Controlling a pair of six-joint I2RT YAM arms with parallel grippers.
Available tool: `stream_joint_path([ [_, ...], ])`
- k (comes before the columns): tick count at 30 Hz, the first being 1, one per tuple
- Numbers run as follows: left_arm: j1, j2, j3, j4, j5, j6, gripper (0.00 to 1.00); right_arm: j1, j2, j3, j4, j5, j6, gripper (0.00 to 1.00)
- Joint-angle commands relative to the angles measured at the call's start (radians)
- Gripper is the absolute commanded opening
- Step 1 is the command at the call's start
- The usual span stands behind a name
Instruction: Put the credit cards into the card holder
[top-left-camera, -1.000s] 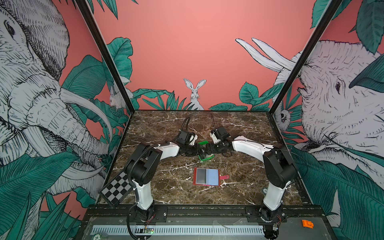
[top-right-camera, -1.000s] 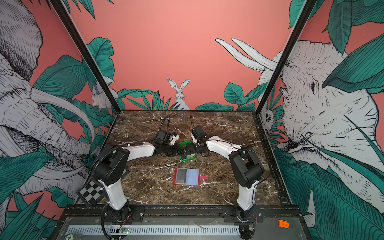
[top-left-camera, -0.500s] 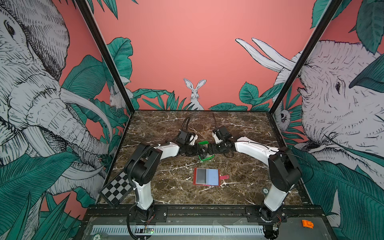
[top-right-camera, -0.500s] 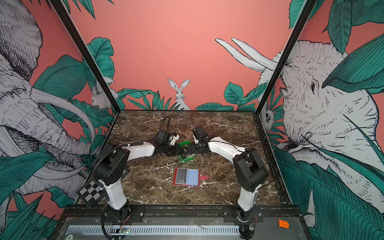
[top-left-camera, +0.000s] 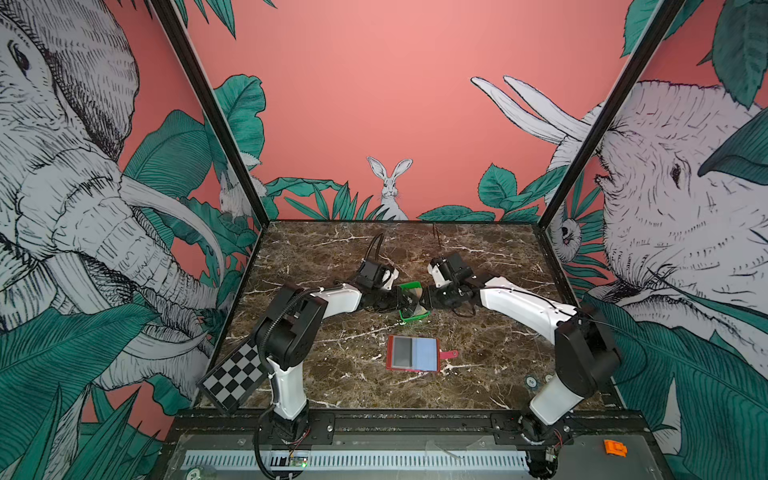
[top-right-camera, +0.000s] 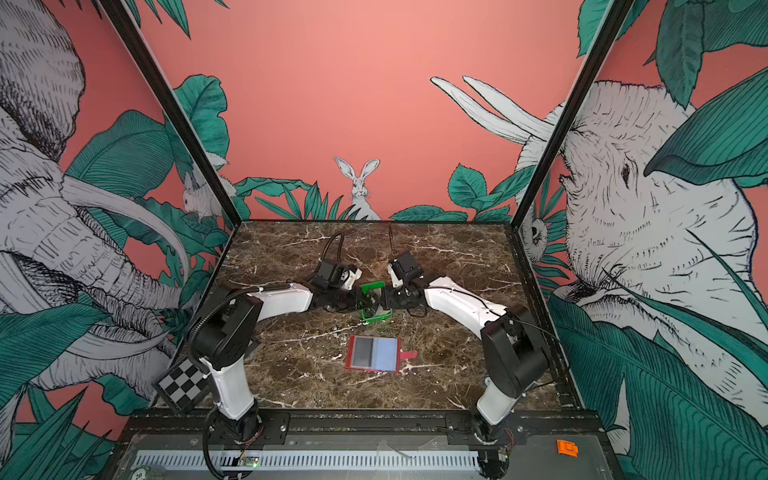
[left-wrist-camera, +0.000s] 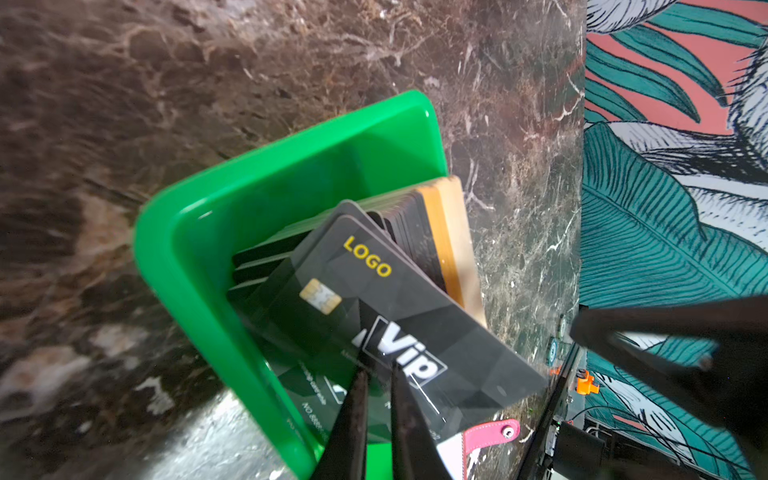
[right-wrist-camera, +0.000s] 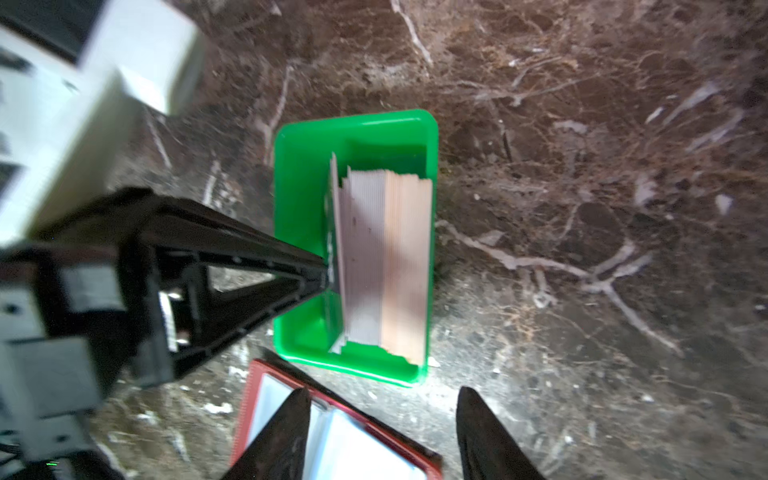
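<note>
The credit cards (left-wrist-camera: 419, 232) stand on edge as a stack in a green tray (left-wrist-camera: 187, 249) at mid-table (top-left-camera: 409, 286) (top-right-camera: 372, 286). My left gripper (left-wrist-camera: 378, 368) is shut on the front card (left-wrist-camera: 395, 299), black with "Vip" and "LOGO", tilted away from the stack (right-wrist-camera: 382, 257). In the right wrist view this card (right-wrist-camera: 333, 199) stands slightly apart from the others at the left gripper's tip (right-wrist-camera: 324, 266). My right gripper (right-wrist-camera: 384, 392) is open and empty, on the tray's right side (top-left-camera: 426, 301). The red card holder (top-left-camera: 413, 353) (top-right-camera: 374, 353) lies open in front of the tray.
A checkerboard plate (top-left-camera: 232, 380) leans at the table's front left corner. An orange piece (top-left-camera: 615, 448) sits on the frame at the front right. Printed walls close the table at left, back and right. Both arms meet over the tray (right-wrist-camera: 353, 124).
The right arm's elbow has swung right and toward the front while its gripper stayed by the tray. The left arm has hardly moved.
</note>
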Motion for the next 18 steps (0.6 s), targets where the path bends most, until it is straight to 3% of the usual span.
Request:
stream_joint_path([
  [1, -0.010, 0.007, -0.005, -0.041, -0.019, 0.015, 0.15, -0.002, 0.011, 0.040, 0.043, -0.091, 0.049, 0.42],
  [7, -0.010, -0.002, -0.011, -0.042, -0.020, 0.018, 0.15, -0.003, 0.072, 0.084, 0.020, -0.098, 0.063, 0.23],
  [18, -0.012, -0.001, -0.014, -0.031, -0.016, 0.012, 0.14, -0.002, 0.096, 0.081, 0.011, -0.059, 0.051, 0.17],
])
